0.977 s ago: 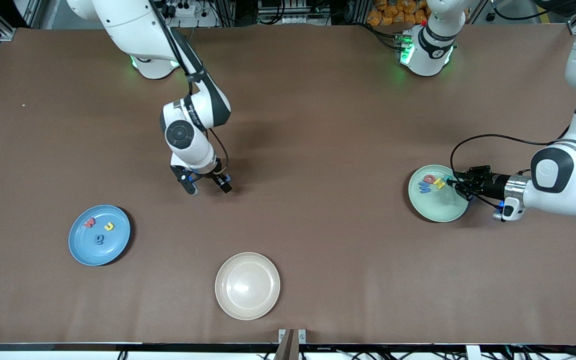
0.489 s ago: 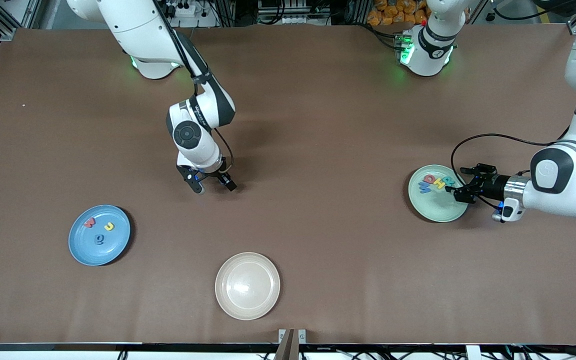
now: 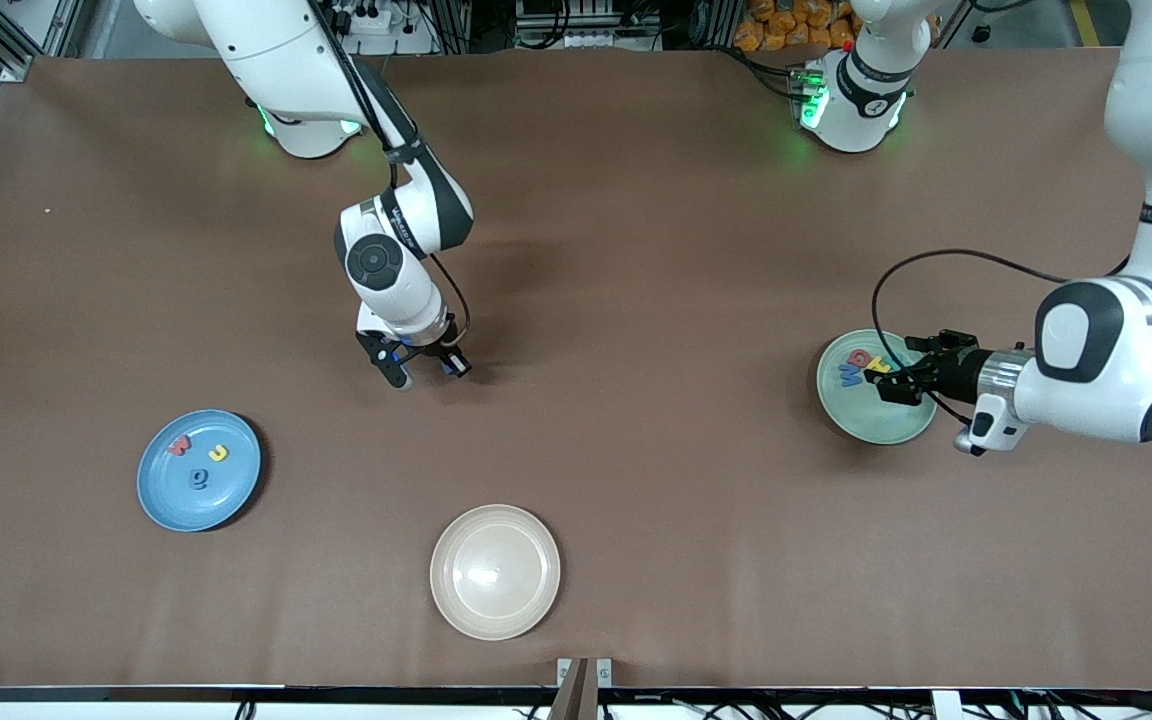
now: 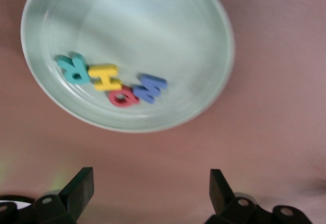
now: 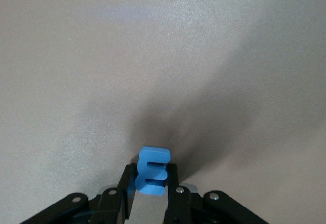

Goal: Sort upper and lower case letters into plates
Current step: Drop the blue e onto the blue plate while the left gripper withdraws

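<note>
Beige cream plate [image 3: 495,571] nearest the front camera, mid-blue plate [image 3: 199,469] with three letters toward the right arm's end, mint green plate [image 3: 874,387] holding four letters [image 4: 109,79] under the left gripper [image 3: 894,378] with fingers spread wide, right gripper [image 3: 426,368] over bare table pinching a blue letter E [image 5: 151,171].

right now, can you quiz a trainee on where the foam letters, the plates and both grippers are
1. True or false: the beige cream plate holds letters.
2. What does the right gripper pinch over the brown table? A) a blue foam letter B) a red foam letter C) nothing
3. Fill in: the open left gripper is over the round pale mint green plate, which holds ___ letters; the round mid-blue plate holds three.

Key: 1 false. 2 A. 3 four: teal R, yellow H, red Q, blue W.
</note>
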You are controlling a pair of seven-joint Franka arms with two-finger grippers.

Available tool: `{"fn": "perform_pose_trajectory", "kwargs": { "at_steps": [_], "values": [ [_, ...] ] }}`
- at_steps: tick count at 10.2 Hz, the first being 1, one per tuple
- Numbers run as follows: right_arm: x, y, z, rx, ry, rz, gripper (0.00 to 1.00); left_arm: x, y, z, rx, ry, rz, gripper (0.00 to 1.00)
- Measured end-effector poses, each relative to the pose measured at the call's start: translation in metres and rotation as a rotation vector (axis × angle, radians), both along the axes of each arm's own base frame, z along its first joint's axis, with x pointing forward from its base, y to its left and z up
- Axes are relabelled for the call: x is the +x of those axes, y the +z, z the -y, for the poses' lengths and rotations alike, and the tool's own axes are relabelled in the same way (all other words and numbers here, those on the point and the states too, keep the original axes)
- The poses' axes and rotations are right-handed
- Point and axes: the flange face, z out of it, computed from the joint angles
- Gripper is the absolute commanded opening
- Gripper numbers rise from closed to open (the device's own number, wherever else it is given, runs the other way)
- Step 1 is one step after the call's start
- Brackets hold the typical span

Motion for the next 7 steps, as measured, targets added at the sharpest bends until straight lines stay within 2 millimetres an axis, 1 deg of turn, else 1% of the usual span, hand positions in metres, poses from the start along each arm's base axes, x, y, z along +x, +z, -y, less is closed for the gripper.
{"fn": "perform_pose_trajectory", "kwargs": {
  "at_steps": [1,2,3,4,5,6,7],
  "values": [
    [0.0,0.0,0.0,-0.005,0.012,0.005,0.0,-0.001,0.023,0.014,0.029,-0.041,0.032,1.0],
    [0.003,0.003,-0.002,-0.014,0.039,0.024,0.0,-0.001,0.042,0.028,0.052,-0.079,0.063,1.0],
    [0.013,0.012,-0.005,-0.018,0.064,0.055,0.0,-0.002,0.058,0.039,0.078,-0.119,0.095,1.0],
    [0.03,0.027,-0.003,-0.033,0.1,0.084,0.0,-0.002,0.076,0.049,0.106,-0.164,0.12,1.0],
    [0.053,0.042,0.011,-0.074,0.153,0.081,0.0,0.0,0.099,0.059,0.131,-0.211,0.142,1.0],
    [0.077,0.057,0.033,-0.113,0.208,0.06,0.0,0.002,0.119,0.069,0.161,-0.256,0.166,1.0],
    [0.098,0.073,0.061,-0.141,0.264,0.033,0.0,0.006,0.138,0.078,0.188,-0.3,0.204,1.0]
  ]
}}
